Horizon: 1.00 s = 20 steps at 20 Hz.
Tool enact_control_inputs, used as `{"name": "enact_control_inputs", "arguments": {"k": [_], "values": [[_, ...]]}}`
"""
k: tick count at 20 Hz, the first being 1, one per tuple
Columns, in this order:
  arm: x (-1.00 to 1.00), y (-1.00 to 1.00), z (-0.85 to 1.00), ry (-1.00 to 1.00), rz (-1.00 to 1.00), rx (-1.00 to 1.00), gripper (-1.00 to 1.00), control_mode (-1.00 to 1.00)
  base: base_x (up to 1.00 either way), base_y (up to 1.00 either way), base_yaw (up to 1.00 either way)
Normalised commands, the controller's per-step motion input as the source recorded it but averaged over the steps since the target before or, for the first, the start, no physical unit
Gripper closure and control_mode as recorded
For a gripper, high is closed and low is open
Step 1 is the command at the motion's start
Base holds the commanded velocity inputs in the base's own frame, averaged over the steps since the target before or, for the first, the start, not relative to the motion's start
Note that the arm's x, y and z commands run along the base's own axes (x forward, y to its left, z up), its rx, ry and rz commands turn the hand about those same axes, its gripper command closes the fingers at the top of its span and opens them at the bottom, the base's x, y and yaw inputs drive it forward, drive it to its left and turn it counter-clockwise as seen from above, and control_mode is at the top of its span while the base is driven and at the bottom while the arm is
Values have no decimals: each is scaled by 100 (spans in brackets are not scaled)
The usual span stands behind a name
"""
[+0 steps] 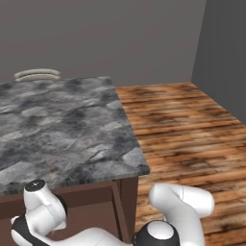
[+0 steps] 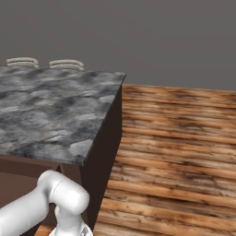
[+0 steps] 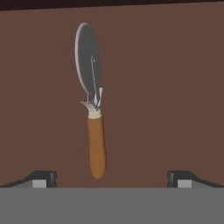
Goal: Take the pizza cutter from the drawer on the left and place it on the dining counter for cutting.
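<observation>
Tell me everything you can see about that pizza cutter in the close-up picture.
The pizza cutter has a round grey metal-looking wheel, seen at a slant, held by a small silvery fork, with a pale collar joining it to a smooth orange-brown handle. It lies flat on the brown wooden floor of the drawer, wheel toward the top of the hand view, handle toward the bottom. Nothing else touches it. The open end effector hangs over it, one fingertip to each side of the handle end.

Pizza cutter (image 3: 94,109): orange handle, grey round wheel, lies flat on brown drawer (image 3: 175,87) floor. Dining counter (image 1: 62,125): marbled grey stone.
</observation>
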Motion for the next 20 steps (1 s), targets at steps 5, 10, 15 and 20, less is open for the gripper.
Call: {"name": "enact_control_inputs", "arguments": {"k": [5,10,15,20], "values": [[0,21,-9,0,0,0,-100,-100,0,0,0],[5,22,-13,0,0,0,-100,-100,0,0,0],[9,5,-12,0,0,0,-100,-100,0,0,0],[7,1,-20,0,0,0,-100,-100,0,0,0]]}}
